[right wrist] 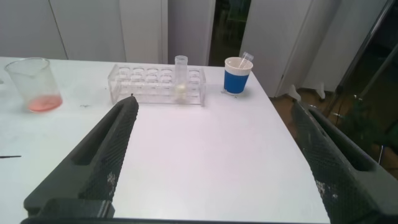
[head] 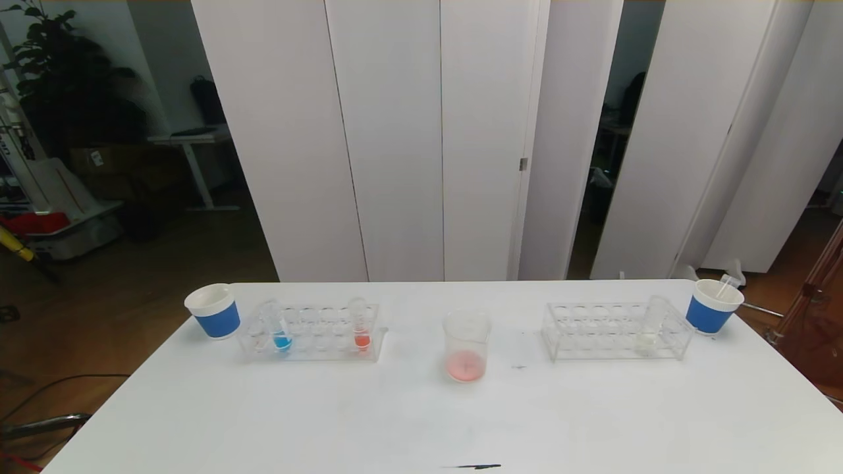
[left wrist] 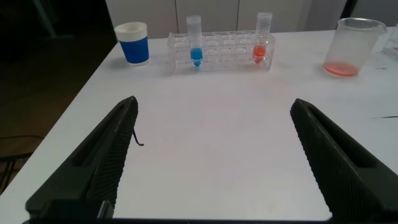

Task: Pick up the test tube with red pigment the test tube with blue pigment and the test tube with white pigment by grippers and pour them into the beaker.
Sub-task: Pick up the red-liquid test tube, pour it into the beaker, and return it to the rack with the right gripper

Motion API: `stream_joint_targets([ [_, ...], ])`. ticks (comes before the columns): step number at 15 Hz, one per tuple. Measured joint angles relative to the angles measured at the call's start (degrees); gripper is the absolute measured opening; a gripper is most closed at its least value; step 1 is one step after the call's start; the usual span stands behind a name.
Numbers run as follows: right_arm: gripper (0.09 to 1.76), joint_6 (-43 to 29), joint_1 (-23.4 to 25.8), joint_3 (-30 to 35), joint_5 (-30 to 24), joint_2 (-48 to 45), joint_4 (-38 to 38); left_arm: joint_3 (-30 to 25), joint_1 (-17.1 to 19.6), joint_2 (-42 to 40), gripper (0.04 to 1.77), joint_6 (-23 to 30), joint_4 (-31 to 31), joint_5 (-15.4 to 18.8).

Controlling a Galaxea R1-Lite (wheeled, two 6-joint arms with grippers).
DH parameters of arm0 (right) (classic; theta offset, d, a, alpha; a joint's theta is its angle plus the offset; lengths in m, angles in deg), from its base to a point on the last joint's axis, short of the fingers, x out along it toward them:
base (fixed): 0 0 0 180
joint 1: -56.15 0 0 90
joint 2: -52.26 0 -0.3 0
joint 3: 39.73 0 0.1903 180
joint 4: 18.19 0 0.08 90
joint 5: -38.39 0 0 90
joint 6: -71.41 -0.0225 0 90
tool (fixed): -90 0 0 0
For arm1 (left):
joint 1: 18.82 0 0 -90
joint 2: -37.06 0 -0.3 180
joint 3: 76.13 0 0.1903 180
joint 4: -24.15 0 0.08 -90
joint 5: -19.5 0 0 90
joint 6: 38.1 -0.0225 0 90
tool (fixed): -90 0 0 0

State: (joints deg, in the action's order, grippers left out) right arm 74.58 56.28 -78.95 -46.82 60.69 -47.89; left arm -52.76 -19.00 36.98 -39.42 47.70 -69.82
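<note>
Left gripper (left wrist: 211,155): jaws spread wide, nothing between them, hanging over bare table (head: 421,421) on the near left side. Right gripper (right wrist: 211,155): same, jaws fully apart, empty, over bare table on the near right. Neither arm shows in the head view.

Clock directions below are from the beaker (head: 467,345), 12 = away from the robot.

Beaker stands upright mid-table, with a thin pinkish-red layer on its bottom. It also shows far off in both wrist views.

Left rack (head: 313,332) at about 9 o'clock, clear plastic, well apart from the beaker. Test tube with blue pigment (head: 279,332) stands in it toward the far-left end, leaning slightly. Red-tipped tube (head: 359,329) stands upright at the end nearest the beaker. Left blue paper cup (head: 214,311), white rim, sits just beyond the rack, still 9 o'clock.

Right rack (head: 616,330) at about 3 o'clock, also well apart from the beaker. Test tube with white pigment (head: 651,327) stands in it near the outer end, pale cream at the tip. Right blue paper cup (head: 712,307) is just past that end, with a thin white stick leaning inside it.

Small dark mark (head: 477,467) on the table at 6 o'clock, near the front edge.
</note>
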Motion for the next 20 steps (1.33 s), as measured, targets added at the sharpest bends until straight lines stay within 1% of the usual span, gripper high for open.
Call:
stream_joint_targets([
  [4,1.75,0.0,-0.2,8.5,-0.3,-4.7,0.5,0.0,0.0,0.0,1.75,0.0,0.0,0.0],
  [6,1.75,-0.2,-0.2,11.0,-2.2,-6.9,1.3,0.0,0.0,0.0,1.75,0.0,0.0,0.0],
  [9,1.75,-0.6,-0.1,14.6,-5.4,-8.2,6.1,0.0,0.0,0.0,1.75,0.0,0.0,0.0],
  [13,1.75,-2.3,-0.1,15.8,-5.4,-8.5,6.4,0.0,0.0,0.0,1.75,0.0,0.0,0.0],
  [20,1.75,-2.5,-0.1,15.8,-5.5,-8.5,6.4,0.0,0.0,0.0,1.75,0.0,0.0,0.0],
])
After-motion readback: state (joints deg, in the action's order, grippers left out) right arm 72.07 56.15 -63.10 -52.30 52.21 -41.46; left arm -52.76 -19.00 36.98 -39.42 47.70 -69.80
